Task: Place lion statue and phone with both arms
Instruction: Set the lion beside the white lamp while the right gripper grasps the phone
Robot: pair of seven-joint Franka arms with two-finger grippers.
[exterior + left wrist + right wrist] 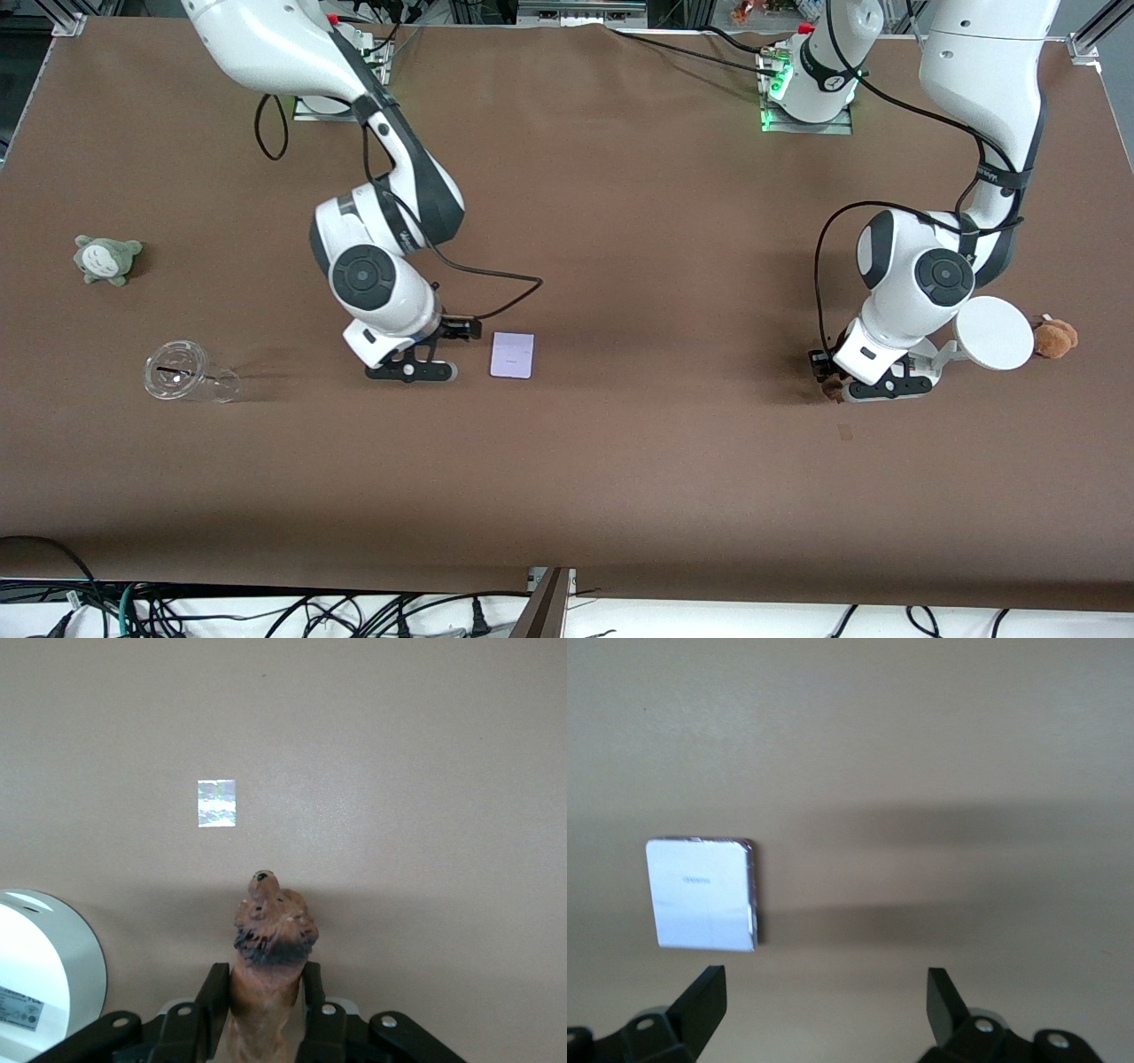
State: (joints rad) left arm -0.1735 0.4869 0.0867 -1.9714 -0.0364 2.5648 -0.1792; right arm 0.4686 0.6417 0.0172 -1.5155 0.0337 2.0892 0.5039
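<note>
My left gripper (852,388) is shut on the lion statue (831,388), an orange-brown figurine with a darker mane. It holds the statue low over the table toward the left arm's end. In the left wrist view the statue (270,939) stands between the fingers (211,1001), head pointing toward a small shiny tape patch (217,804). The phone (512,354), a flat pale rectangle, lies on the table beside my right gripper (412,369). My right gripper (824,992) is open and empty, and the phone (702,895) lies outside its jaws.
A white round stand (994,332) and a brown plush toy (1056,337) sit beside the left gripper. The tape patch (845,431) lies nearer the camera. A grey plush (106,259) and a tipped clear cup (186,374) lie toward the right arm's end.
</note>
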